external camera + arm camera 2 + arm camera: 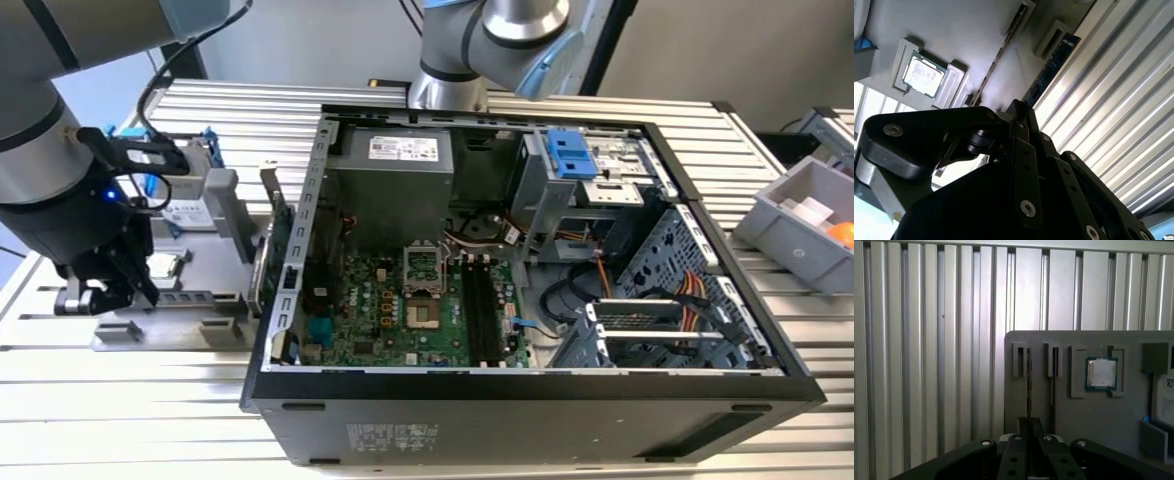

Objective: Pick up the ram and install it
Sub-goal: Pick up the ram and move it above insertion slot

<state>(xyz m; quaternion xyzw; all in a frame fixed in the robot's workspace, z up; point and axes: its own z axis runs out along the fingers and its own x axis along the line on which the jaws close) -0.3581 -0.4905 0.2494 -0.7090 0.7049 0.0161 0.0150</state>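
Now gripper [1029, 427] fingers [1037, 432] pinch the ram [1029, 385] by its edge; light, stiff, brittle, so we hold mid-length, gently

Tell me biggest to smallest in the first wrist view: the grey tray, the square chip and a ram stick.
1. The grey tray: largest by far.
2 or 3, unsure: the ram stick runs longer than the square chip, but it shows edge-on as a thin line.

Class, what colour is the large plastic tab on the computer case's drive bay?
Blue; the large plastic tab shows best in the exterior view.
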